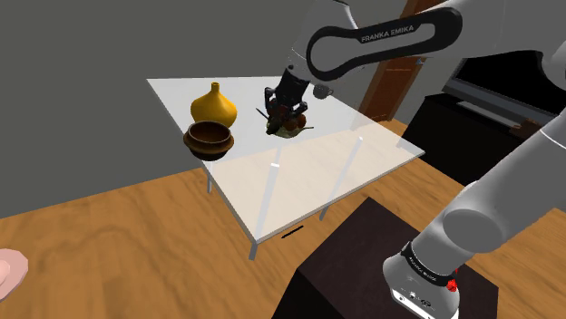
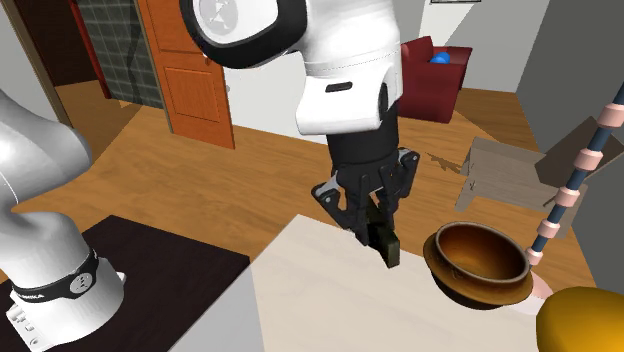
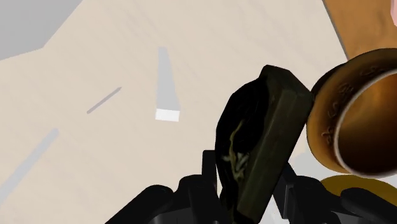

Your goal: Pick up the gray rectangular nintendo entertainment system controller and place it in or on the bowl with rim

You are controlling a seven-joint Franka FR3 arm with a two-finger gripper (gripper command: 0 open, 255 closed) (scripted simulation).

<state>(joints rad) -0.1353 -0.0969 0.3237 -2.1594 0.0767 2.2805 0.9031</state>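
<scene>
Plainly, in the shoulder view, the gripper hangs over the pale surface with its fingers closed on a dark rectangular controller, which juts out below the fingertips. The brown rimmed bowl stands near the gripper, toward that view's left, and a yellow gourd-shaped vase sits just behind the bowl.

From the second exterior view, the controller dangles from the gripper with its long side nearly upright and looks clear of the surface. The bowl rests lower than the gripper, toward that view's right – near the controller but not touching it.

Through the wrist view, the controller is clasped between the two black fingers, somewhat tilted. Its far end lies just beside the bowl's rim, with the vase next to the bowl.
</scene>
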